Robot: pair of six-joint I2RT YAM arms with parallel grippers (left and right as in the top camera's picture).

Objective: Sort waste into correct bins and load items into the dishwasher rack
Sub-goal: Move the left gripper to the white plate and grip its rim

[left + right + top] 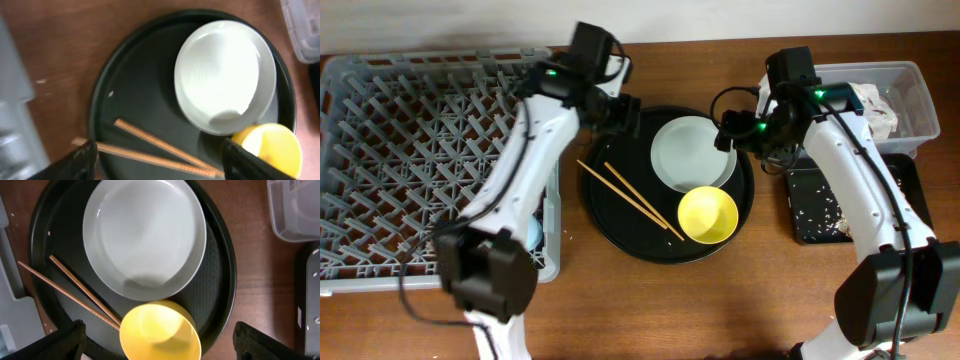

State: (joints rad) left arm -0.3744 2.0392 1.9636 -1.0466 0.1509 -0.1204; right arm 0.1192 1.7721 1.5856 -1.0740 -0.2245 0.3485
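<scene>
The pale grey-green plate (692, 152) (225, 75) (145, 237), the yellow bowl (708, 214) (160, 330) and two wooden chopsticks (630, 195) (160, 147) lie on the round black tray (610, 215). My left gripper (625, 112) (160, 165) is open and empty above the tray's left side, over the chopsticks. My right gripper (735, 130) (162, 345) is open and empty above the bowl and the plate's right edge. The grey rack (420, 150) fills the left. Crumpled white napkins (875, 110) lie in the clear box (910, 75). The cups are hidden.
The shallow black tray (825, 205) with pale crumbs sits in front of the clear box at the right. The rack's corner (15, 315) lies close to the round tray's left edge. Bare wooden table runs along the front.
</scene>
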